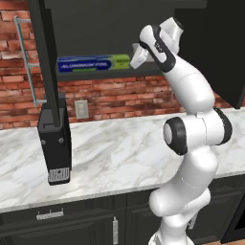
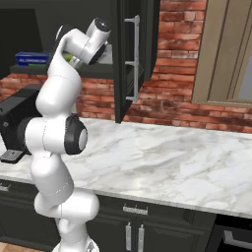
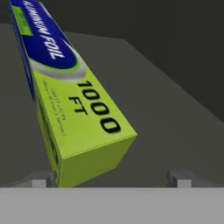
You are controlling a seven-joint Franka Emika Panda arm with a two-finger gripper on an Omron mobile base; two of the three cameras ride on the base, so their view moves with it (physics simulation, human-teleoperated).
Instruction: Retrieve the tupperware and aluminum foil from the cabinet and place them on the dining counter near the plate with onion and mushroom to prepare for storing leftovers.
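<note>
The aluminum foil (image 1: 94,63) lies lengthwise on the dark shelf (image 1: 107,73) inside the open cabinet (image 1: 47,62), its lime-green end facing my claw (image 1: 138,58), its blue length running away toward the back in the hand view. My 2 fingers stand wide apart and hold nothing, the green end just in front of them, nearer one finger. Below, the marble worktop (image 1: 119,153) carries a black appliance (image 1: 55,139) against the brick wall (image 1: 119,98).
</note>
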